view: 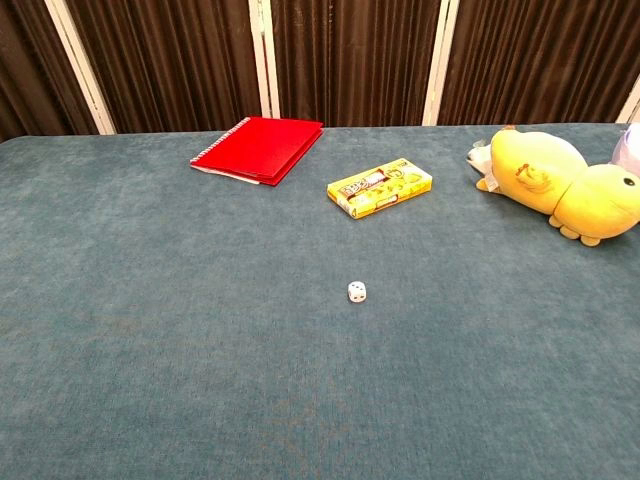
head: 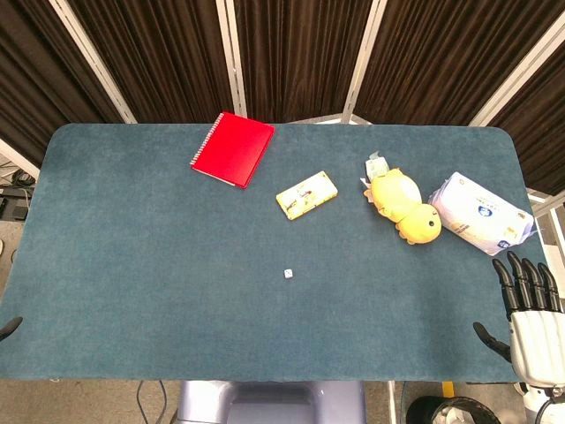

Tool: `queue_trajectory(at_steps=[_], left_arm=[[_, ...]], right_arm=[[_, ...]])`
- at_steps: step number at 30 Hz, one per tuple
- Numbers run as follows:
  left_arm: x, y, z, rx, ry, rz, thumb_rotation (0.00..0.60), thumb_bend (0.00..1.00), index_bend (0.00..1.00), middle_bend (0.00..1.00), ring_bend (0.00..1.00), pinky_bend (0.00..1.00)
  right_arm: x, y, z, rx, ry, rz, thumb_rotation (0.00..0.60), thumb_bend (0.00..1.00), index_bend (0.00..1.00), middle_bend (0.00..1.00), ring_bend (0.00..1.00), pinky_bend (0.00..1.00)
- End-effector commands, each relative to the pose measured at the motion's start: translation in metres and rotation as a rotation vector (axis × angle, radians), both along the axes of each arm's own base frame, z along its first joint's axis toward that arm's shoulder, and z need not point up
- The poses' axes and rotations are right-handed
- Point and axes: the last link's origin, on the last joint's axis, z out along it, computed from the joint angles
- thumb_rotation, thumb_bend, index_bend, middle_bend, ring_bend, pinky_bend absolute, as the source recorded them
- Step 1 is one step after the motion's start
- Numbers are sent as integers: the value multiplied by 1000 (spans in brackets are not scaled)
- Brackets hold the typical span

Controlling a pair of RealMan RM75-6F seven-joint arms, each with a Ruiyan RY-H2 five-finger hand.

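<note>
From my seat I've got one big blue felt-topped table point(head: 159, 291) with one of each on it: a white plastic tissue pack point(head: 481, 213), a yellow plush duck point(head: 404, 205), a red spiral notebook point(head: 233, 149), a yellow cardboard box point(head: 306, 194) and a tiny white die point(head: 288, 275) near the middle. My right hand point(head: 528, 314) hangs off the near right corner, fingers straight and apart, holding nothing, nearest the tissue pack. Of my left hand point(head: 9, 327) just a dark tip shows at the left edge, so I can't tell how it's set.

Open cloth around lone die point(head: 288, 275)
</note>
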Motion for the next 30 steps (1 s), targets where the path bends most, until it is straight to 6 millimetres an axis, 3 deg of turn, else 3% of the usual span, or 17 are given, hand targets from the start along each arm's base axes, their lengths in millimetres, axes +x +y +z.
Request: queue_trajectory(at_steps=[1,6,7,8,10,12,14,17,21,30], left_arm=[[-1,1,0,-3,0,3,600,0,0,0,0,0],[-1,3,0,-8,-4,9,600,0,0,0,0,0],[-1,4,0,-6,-3,9,600,0,0,0,0,0],[-1,5,-1,-7,-2,10,600,0,0,0,0,0],[-1,8,-3,-11,-1,11,600,0,0,0,0,0],[-2,13,-4,-17,2,15,600,0,0,0,0,0],[-4,16,-6,-22,5,25,600,0,0,0,0,0],[-9,22,-8,-28,7,53,600,0,0,0,0,0],[-14,28,-8,-23,14,80,600,0,0,0,0,0],[-23,37,-10,-12,25,136,600,0,0,0,0,0]], right_arm=[[1,-2,-1,1,0,0,600,0,0,0,0,0],[3,-12,-9,33,-8,9,600,0,0,24,0,0],[4,-18,-12,46,-6,15,600,0,0,77,21,0],[6,-25,-14,61,4,29,600,1,0,200,109,22],[12,-42,-20,88,47,79,600,69,0,453,365,319],[22,-59,-28,128,75,111,600,293,0,638,628,819],[35,-72,-36,187,56,148,600,458,0,718,722,964],[57,-95,-56,335,23,202,600,599,0,761,771,1000],[81,-130,-79,535,41,248,600,686,0,775,787,1000],[134,-174,-133,813,84,333,600,734,0,784,799,1000]])
